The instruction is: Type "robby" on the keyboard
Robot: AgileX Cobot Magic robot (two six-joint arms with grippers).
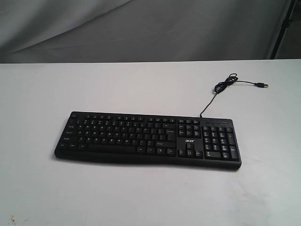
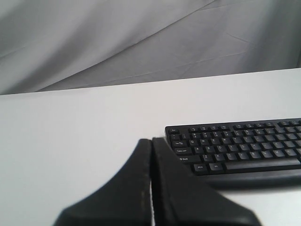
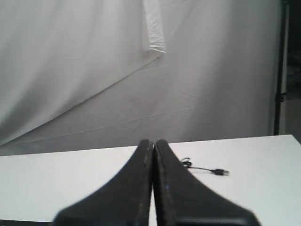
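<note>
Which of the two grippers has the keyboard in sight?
The left gripper: its camera shows the keyboard close by, while the right gripper sees the cable but no keys.

You can read a white "acer" logo (image 1: 189, 141) on the keyboard (image 1: 141, 136), between the main keys and the number pad. At its left end, the Caps Lock key (image 2: 181, 151) and the Shift key (image 2: 184, 159) seem to carry those words; the other legends are too small.
</note>
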